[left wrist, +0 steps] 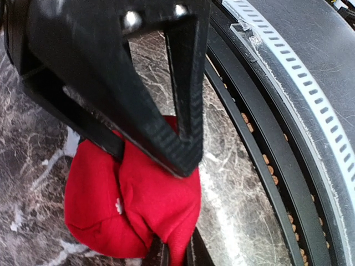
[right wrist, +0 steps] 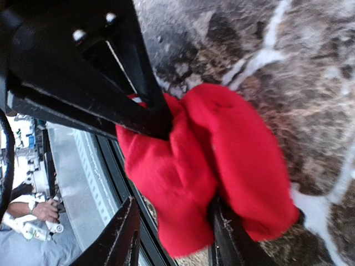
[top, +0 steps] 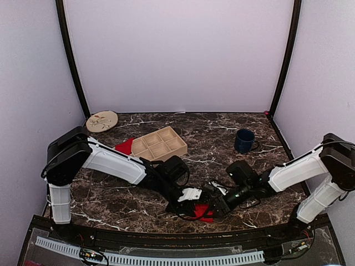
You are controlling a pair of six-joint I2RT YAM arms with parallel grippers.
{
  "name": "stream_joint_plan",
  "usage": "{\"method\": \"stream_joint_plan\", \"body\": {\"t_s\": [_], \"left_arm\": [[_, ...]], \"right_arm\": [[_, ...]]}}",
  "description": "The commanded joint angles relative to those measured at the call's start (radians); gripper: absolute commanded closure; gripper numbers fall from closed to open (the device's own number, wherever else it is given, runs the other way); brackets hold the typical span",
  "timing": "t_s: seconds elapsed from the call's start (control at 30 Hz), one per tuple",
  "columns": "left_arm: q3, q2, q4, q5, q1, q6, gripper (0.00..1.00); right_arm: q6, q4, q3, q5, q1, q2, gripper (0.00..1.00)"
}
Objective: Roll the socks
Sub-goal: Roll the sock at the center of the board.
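Observation:
A red sock bundle [top: 202, 211] lies near the table's front edge, partly rolled into folds. My left gripper [top: 194, 205] comes in from the left and my right gripper [top: 215, 206] from the right, and both meet at it. In the left wrist view the left gripper [left wrist: 150, 158] is shut on a thick fold of the bundle [left wrist: 111, 205]. In the right wrist view the right gripper [right wrist: 150, 130] is opening around the bundle's [right wrist: 222, 160] upper edge. A second red sock [top: 125, 146] lies flat to the left of the wooden tray.
A wooden compartment tray [top: 159, 143] stands behind the left arm. A dark blue mug [top: 244, 140] is at the back right and a round patterned plate [top: 102, 121] at the back left. The black table rim [left wrist: 260, 149] runs close to the bundle.

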Motion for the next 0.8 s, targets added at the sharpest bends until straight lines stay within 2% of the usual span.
{"method": "stream_joint_plan", "body": {"t_s": [0.0,0.4,0.6,0.77], "left_arm": [[0.023,0.037,-0.174,0.021,0.026,-0.044,1.00],[0.253,0.182,-0.423,0.202,0.072,-0.118,1.00],[0.315,0.233,-0.480,0.273,0.092,-0.159,1.00],[0.353,0.268,-0.549,0.300,0.106,-0.159,1.00]], "right_arm": [[-0.015,-0.050,-0.008,0.087,-0.010,-0.070,0.59],[-0.052,-0.152,-0.058,0.358,0.017,-0.310,0.58],[-0.075,-0.164,-0.077,0.560,0.158,-0.401,0.58],[-0.075,-0.127,-0.088,0.672,0.266,-0.382,0.58]]}}
